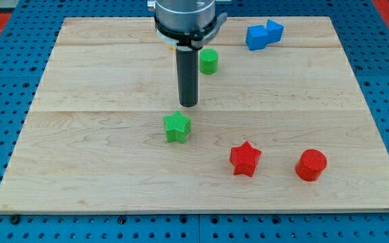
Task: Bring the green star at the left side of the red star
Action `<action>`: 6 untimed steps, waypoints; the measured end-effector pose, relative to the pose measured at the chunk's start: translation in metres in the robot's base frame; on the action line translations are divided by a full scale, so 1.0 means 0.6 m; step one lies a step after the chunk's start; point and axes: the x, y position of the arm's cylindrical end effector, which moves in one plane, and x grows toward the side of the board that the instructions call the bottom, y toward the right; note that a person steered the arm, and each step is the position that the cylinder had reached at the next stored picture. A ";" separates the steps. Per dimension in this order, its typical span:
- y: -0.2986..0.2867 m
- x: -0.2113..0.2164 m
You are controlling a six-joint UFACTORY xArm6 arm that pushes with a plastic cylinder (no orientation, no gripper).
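Observation:
The green star [177,127] lies near the middle of the wooden board [80,155]. The red star [245,158] lies to its lower right, well apart from it. My tip [189,104] stands just above the green star toward the view's top, slightly to its right, with a small gap between them.
A red cylinder [310,165] sits right of the red star. A green cylinder [209,61] stands right of the rod near the view's top. A blue block pair [263,35] lies at the top right. A yellow piece peeks out behind the rod's mount [170,46].

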 end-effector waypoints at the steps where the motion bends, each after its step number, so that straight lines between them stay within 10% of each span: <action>1: -0.034 0.070; 6: -0.027 0.141</action>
